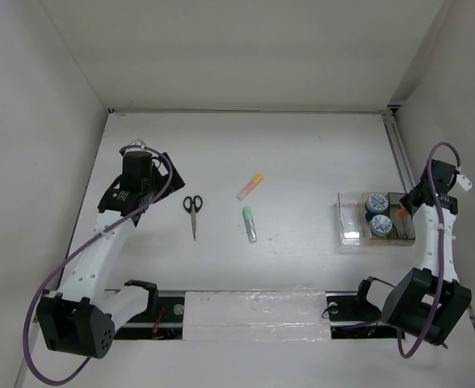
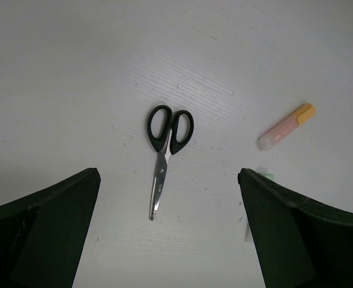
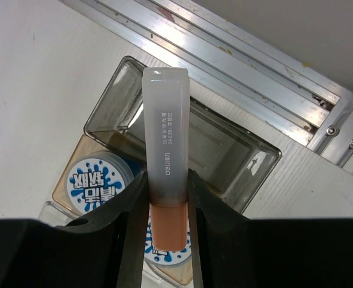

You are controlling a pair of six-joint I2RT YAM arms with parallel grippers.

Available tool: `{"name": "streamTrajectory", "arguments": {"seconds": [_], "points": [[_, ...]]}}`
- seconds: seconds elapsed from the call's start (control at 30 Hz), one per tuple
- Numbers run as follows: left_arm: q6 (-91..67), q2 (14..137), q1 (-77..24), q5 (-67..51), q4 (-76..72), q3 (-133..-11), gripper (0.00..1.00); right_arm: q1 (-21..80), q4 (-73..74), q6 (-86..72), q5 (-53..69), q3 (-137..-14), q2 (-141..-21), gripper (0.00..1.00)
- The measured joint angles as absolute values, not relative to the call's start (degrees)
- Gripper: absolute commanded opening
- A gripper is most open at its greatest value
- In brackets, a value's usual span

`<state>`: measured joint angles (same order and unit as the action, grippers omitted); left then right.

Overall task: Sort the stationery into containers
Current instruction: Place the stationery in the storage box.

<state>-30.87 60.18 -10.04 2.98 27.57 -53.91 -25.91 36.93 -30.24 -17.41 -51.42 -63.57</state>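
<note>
My right gripper [image 1: 405,212] [image 3: 166,180] is shut on the orange marker [image 3: 166,144] [image 1: 400,216], holding it above the containers. Two blue-and-white cylinders [image 1: 376,201] [image 1: 380,225] sit in the brown plastic box [image 1: 389,212]; one shows in the right wrist view [image 3: 97,183], and the other is partly hidden under the marker. The clear box [image 1: 350,218] adjoins it on the left. My left gripper [image 1: 170,174] [image 2: 169,198] is open and empty, just short of the black-handled scissors [image 1: 193,212] [image 2: 166,141]. The pink-orange marker [image 1: 250,186] [image 2: 287,126] and pale green marker [image 1: 250,224] lie mid-table.
A smoky grey plastic tray [image 3: 224,144] lies beside the brown plastic box, under the held marker's cap. A metal rail [image 3: 242,66] runs along the table's right edge. White walls enclose the table on three sides.
</note>
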Motion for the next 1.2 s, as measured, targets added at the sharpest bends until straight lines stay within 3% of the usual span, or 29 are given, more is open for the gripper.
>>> {"name": "streamTrajectory", "arguments": {"seconds": [0.63,1.2], "points": [[-30.9,60.6,-11.8,2.5,27.4,-53.9,1.00,-25.6,32.3,-26.8,-23.7,-53.5,-72.7,0.00],[-30.9,58.2,-11.9,3.0,27.2,-53.9,1.00,-17.4,34.5,-29.2,-34.4,-53.5,-75.4,0.00]]}}
